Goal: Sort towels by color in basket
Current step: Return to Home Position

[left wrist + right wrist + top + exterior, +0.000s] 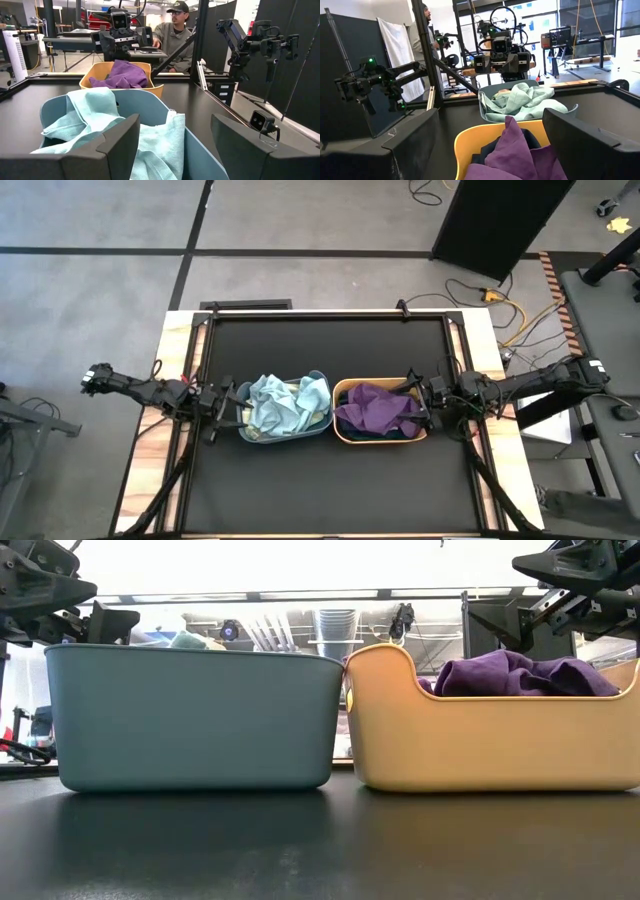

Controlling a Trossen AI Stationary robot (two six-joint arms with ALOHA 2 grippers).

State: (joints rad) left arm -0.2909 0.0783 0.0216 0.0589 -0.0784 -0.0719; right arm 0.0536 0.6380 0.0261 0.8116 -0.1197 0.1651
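Observation:
A blue tub (322, 423) holds light blue towels (268, 406) and a pale green one (312, 392), heaped above its rim. Right beside it, an orange tub (345, 430) holds a purple towel (378, 408) lying on a dark cloth (489, 148). My left gripper (232, 408) hovers open at the blue tub's left end, level with its rim (174, 126). My right gripper (430, 402) hovers open at the orange tub's right end (490, 119). Neither gripper touches anything.
Both tubs stand side by side mid-table on the black mat (320, 490), with bare mat toward the near and far edges. Frame rails (195, 350) run along both table sides. A seated person (175, 25) shows beyond the table, and another person stands (420, 35).

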